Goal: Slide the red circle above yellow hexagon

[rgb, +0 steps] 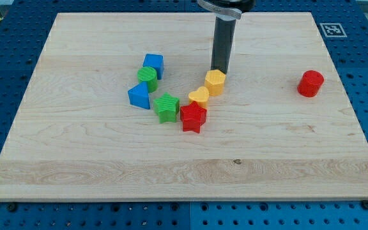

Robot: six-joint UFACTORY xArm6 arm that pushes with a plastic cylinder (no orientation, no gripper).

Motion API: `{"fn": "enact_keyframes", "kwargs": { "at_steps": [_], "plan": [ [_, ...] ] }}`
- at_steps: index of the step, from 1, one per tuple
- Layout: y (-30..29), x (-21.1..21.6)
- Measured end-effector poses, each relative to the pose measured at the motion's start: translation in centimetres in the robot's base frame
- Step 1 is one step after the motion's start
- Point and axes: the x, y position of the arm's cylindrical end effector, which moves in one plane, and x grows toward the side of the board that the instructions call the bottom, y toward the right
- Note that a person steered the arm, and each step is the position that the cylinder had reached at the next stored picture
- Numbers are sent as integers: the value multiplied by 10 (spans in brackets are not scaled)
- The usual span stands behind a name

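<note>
On a pale wooden board (75,166) set over a blue pegboard table (5,70), my tip (220,69) stands just behind the yellow hexagon (215,82), touching or all but touching its far edge near the centre of the frame, slightly toward the top. The rod carries no pincer, so there is nothing to spread or press together, and nothing is held. The red circle (310,84), the block to be moved, sits alone at the right of the frame, well apart from the hexagon and from my tip, roughly level with the hexagon. By this showing the job looks barely begun: the circle has yet to be brought leftward and placed above the hexagon, toward the frame's top, and my tip now occupies about that spot. The rest form a loose arc left of centre: a yellow heart (199,96) just beside the hexagon, a red star (193,117), a green star (167,107), a blue triangle (139,96), a green cylinder (147,77) and a blue cube (153,64). No container appears anywhere on the board.
</note>
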Motion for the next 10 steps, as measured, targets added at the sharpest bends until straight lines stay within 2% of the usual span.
{"fn": "enact_keyframes", "kwargs": {
  "at_steps": [2, 3, 4, 5, 6, 8, 9, 10],
  "plan": [
    [0, 5],
    [25, -5],
    [57, -20],
    [89, -53],
    [155, -56],
    [246, 0],
    [262, 33],
    [245, 52]
  ]
}}
